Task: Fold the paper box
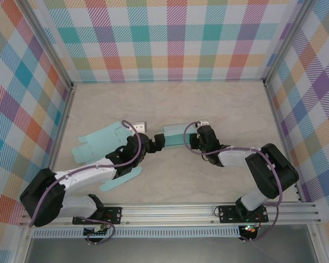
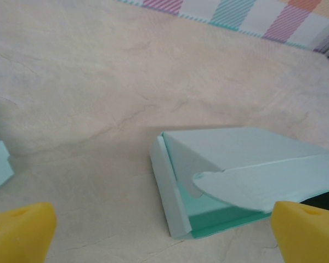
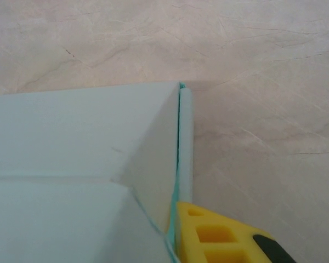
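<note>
Left wrist view shows the left gripper point(image 2: 164, 233) with its yellow fingertips point(image 2: 22, 230) spread wide, holding nothing. The half-folded pale teal paper box point(image 2: 247, 159) lies on the beige tabletop point(image 2: 98, 82) just beyond them, nearer the right fingertip. In the right wrist view, one yellow finger point(image 3: 219, 235) of the right gripper point(image 1: 197, 139) touches the box's end flap, but its partner is hidden; those jaws are nearly closed.

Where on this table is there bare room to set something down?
Bare: the far strip between back wall and folded box; the right side beyond the right arm; the near middle between the arms. Crowded: centre-left, where flat sheet, teal strip and left arm lie close.
</note>
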Robot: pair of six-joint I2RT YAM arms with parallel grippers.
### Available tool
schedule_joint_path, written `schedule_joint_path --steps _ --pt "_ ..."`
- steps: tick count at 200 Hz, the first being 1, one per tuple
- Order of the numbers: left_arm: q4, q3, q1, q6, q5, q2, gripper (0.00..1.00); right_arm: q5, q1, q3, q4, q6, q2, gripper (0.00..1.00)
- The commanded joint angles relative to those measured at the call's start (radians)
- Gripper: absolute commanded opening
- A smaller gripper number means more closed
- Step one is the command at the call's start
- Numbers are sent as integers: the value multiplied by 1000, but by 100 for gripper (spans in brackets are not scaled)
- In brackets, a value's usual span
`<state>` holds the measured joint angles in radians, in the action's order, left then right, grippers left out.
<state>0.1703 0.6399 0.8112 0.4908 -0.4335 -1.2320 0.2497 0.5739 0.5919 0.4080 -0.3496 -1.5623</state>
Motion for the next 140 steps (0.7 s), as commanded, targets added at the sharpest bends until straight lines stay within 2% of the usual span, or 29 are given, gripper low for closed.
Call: schedule_joint_path --steps 1,31,60,84,121,140 --pt "-130 73 13 9 -50 35 97 -4 11 15 -70 17 1 23" --pt "-316 254 -1 -20 -36 -60 96 -7 16 20 -102 20 23 30" --pt "-374 390 -35 -58 41 -188 96 -10 19 23 -141 29 49 43" --pt "-413 487 -64 -65 96 -289 93 -18 20 27 -180 34 85 57" --pt "-423 564 -74 -60 133 -415 91 -30 22 35 -236 37 140 84" --pt "-430 593 -75 -57 139 -464 90 -40 23 34 -260 41 165 94"
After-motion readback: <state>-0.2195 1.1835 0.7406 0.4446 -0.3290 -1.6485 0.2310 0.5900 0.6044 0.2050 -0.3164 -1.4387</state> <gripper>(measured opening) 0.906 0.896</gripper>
